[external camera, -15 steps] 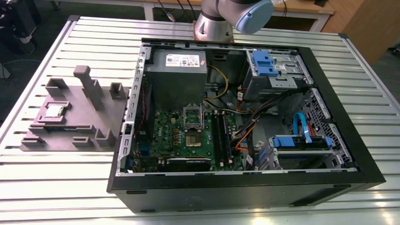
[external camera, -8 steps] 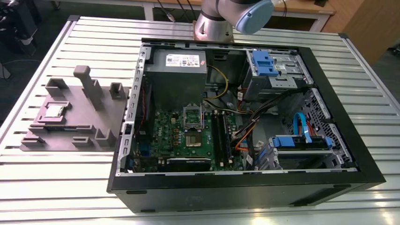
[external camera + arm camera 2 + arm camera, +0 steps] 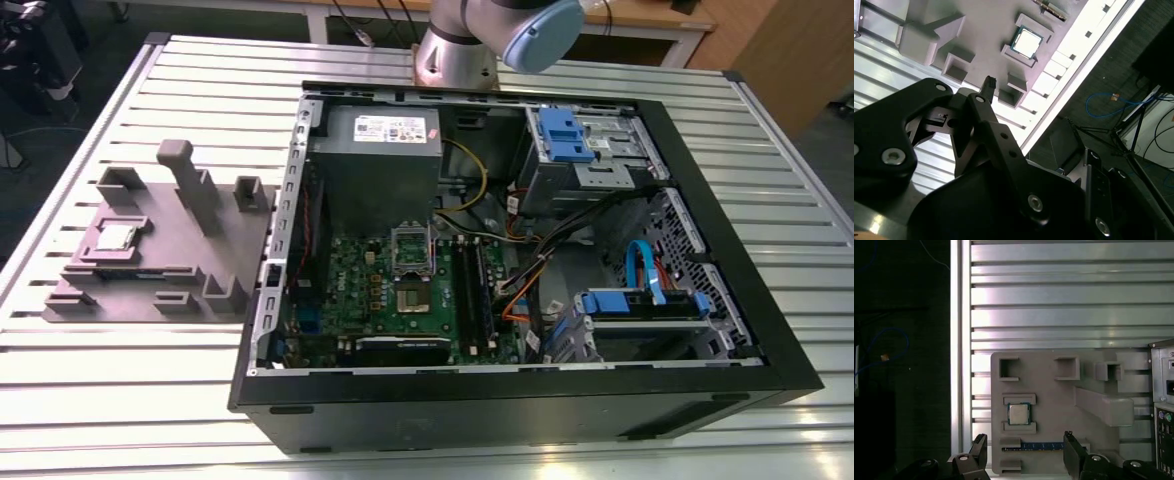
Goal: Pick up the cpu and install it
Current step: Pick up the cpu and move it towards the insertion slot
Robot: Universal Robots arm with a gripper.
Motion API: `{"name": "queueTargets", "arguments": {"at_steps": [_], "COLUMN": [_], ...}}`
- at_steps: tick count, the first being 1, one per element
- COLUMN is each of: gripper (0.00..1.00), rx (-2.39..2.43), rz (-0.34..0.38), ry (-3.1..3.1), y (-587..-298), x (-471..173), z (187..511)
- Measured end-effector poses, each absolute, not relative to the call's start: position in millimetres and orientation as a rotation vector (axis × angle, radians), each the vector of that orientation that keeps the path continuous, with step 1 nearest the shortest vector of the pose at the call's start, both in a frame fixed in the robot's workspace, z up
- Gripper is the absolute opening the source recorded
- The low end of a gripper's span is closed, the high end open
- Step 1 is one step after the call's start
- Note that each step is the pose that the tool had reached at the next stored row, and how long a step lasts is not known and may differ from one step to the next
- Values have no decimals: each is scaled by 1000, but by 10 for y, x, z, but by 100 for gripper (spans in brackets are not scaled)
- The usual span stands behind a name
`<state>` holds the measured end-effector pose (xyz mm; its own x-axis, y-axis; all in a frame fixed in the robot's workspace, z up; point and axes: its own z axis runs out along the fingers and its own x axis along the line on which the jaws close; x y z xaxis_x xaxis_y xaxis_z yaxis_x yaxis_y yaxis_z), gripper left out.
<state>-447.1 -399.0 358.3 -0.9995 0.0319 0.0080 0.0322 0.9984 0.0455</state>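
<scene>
On grey-mauve block, at exterior view's left of open computer case, cpu lies flat in recess between 2 low walls, likely to keep it square for pickup. Gripper, first wrist view: 2 fingers spread wide, empty, clear of cpu.

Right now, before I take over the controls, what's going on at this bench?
The arm's pincer hangs open above the grey-mauve fixture block, holding nothing. The cpu lies flat in its recess on that block, untouched and not yet picked up. The open computer case sits on the slatted table, to the exterior view's right of the block, with its green motherboard exposed.
</scene>
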Motion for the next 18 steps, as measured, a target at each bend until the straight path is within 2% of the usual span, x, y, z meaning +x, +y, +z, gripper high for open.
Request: {"name": "queueTargets", "arguments": {"at_steps": [18], "gripper": [71], "rx": [-44], "rz": [-72], "ry": [-3132], "y": [-3990], "x": [-4471], "z": [3548]}}
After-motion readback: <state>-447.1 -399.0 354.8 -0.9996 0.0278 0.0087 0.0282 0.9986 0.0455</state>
